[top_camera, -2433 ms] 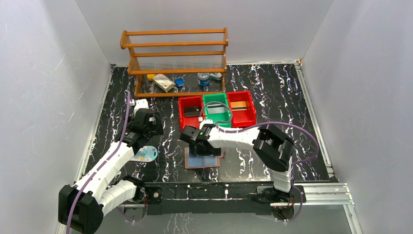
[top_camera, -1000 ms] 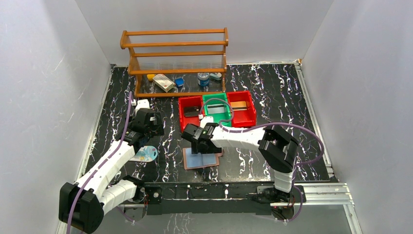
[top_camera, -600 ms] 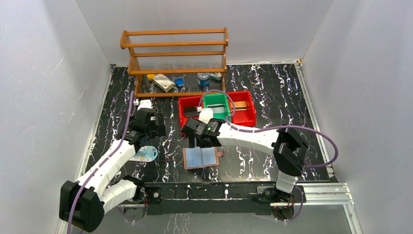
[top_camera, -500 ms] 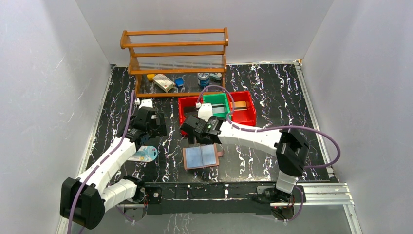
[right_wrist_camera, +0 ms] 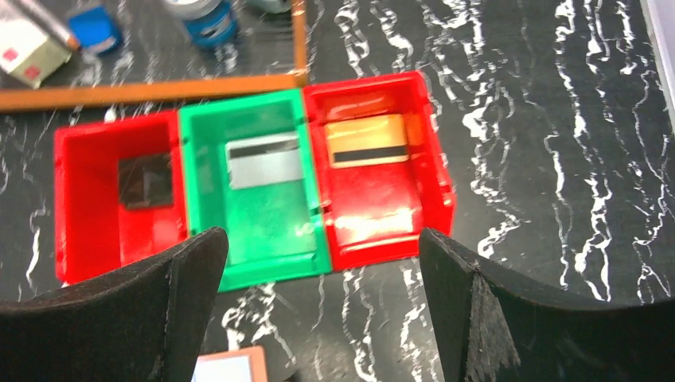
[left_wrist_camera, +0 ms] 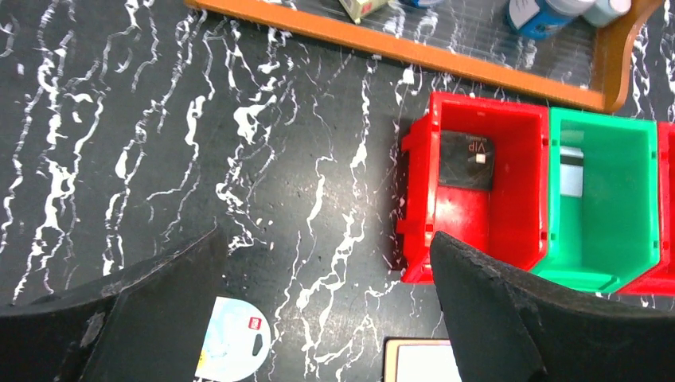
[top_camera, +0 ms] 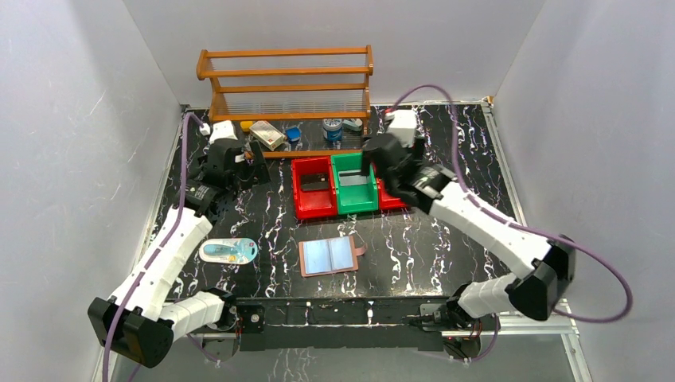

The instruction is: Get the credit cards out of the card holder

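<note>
The card holder (top_camera: 332, 256) lies open and flat near the table's front edge, a reddish-brown frame round pale blue pockets; its corner shows in the left wrist view (left_wrist_camera: 419, 363) and the right wrist view (right_wrist_camera: 231, 368). Three credit cards lie in the bins: a black one (left_wrist_camera: 466, 159) in the left red bin, a silver one (right_wrist_camera: 264, 161) in the green bin, an orange one (right_wrist_camera: 368, 141) in the right red bin. My left gripper (top_camera: 248, 169) (left_wrist_camera: 325, 239) hangs open and empty left of the bins. My right gripper (top_camera: 371, 169) (right_wrist_camera: 322, 239) is open and empty high above them.
The left red bin (top_camera: 314, 204), the green bin (top_camera: 355, 202) and the right red bin (right_wrist_camera: 382, 239) stand in a row behind the card holder. A wooden rack (top_camera: 286, 95) with small items stands at the back. A pale blue round-ended packet (top_camera: 228, 251) lies at front left.
My right arm has lifted off the card holder and swung back and up over the bins, its jaws opening fully. My left arm has moved back toward the rack.
</note>
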Controlling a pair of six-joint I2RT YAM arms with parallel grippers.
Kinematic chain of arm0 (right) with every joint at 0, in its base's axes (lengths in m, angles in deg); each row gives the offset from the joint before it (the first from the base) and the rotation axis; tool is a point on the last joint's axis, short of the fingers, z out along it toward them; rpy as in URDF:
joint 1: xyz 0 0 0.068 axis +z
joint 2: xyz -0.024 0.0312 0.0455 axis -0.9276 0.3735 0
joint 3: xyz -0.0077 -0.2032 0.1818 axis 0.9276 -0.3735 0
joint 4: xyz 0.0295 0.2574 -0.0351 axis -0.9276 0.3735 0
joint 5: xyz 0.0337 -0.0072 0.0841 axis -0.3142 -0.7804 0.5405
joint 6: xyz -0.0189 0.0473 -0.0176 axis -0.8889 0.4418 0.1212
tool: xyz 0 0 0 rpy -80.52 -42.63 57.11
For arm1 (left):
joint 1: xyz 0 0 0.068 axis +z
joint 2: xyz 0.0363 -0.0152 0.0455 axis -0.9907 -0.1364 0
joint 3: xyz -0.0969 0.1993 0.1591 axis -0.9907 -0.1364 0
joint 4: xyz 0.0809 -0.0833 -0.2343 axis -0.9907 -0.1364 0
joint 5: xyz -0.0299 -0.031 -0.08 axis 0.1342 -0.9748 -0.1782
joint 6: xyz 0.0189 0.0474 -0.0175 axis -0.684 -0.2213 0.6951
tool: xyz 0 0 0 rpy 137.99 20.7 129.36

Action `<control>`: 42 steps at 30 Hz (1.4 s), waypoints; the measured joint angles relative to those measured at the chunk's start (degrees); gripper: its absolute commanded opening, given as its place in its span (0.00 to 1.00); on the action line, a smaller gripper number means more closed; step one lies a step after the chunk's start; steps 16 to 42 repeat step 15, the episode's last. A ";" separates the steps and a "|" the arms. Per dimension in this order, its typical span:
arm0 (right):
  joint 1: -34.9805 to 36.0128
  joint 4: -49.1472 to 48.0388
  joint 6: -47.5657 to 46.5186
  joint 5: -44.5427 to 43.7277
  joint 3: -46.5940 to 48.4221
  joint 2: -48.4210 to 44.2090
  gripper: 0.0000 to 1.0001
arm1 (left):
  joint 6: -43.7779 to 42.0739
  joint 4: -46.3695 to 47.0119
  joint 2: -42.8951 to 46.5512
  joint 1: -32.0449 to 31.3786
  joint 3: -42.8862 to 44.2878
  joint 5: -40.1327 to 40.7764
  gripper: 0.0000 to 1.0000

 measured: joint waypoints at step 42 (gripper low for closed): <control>-24.22 -5.60 -8.50 15.61 -4.90 -12.46 0.98 | 1.01 -8.39 1.57 0.00 8.17 13.62 0.98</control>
